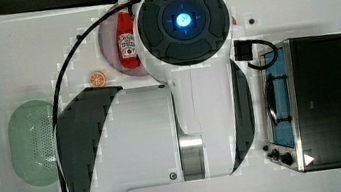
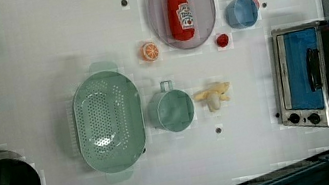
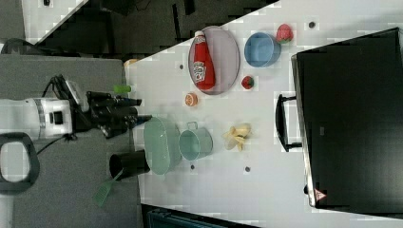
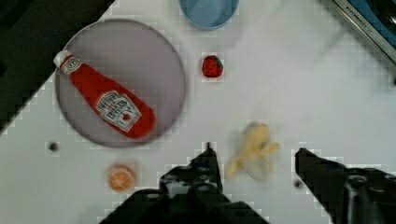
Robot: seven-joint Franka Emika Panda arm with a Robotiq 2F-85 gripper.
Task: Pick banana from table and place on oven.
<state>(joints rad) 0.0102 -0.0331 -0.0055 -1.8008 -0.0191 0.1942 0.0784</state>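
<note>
Black pincer [image 4: 254,161] fingers fill the near edge of the wrist view, standing apart with nothing between them; the small pale yellow banana with splayed peel flaps [image 4: 254,151] lies on the white flat counter [image 4: 289,84] in the gap seen past the two fingers, untouched. In the right view the pincer [image 3: 135,116] hangs off the counter's edge, well apart from the fruit.

In the left view the banana [image 2: 213,95] lies free on the counter [image 2: 35,58], just at 3 o'clock of a round mint-green cup with a small handle [image 2: 171,110]. At 9 o'clock of that cup sits a mint-green perforated oval colander [image 2: 108,122]. At 12 o'clock of the banana rests a grey round plate [image 2: 157,2] carrying a red plastic ketchup bottle [image 2: 178,6] lying flat. A small orange slice [image 2: 149,51] lies just beside the plate's rim, and a red strawberry [image 2: 222,40] lies at about 1 o'clock of the banana, near a blue round bowl [image 2: 241,12]. At 3 o'clock of the banana, well apart, stands the boxy toaster oven with black top, silver frame and blue-tinted glass door [image 2: 309,76].
</note>
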